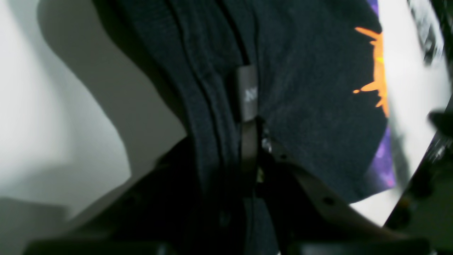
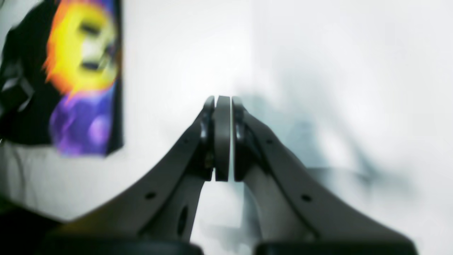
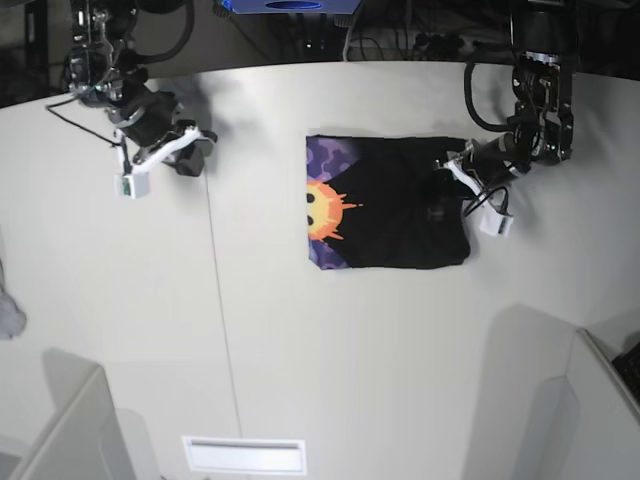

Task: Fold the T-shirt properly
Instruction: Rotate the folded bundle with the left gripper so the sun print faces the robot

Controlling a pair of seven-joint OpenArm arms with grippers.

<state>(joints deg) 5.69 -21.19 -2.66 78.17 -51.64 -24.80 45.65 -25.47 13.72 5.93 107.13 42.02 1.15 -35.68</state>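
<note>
One T-shirt, pinched by left gripper

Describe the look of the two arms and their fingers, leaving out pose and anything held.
Both arms are black, jointed, with black cables looping along them. Each carries a small white block near the wrist. The right gripper has dark grey, curved fingers with small round holes and flat dark pads. The left gripper looks the same, though darker and blurred.

T-shirt: matt black knit cloth, soft, fine-ribbed seams, flat orange-purple print. Table: smooth matt white surface. Right gripper: matt grey plastic-looking fingers. Left gripper: dark matt pads.
</note>
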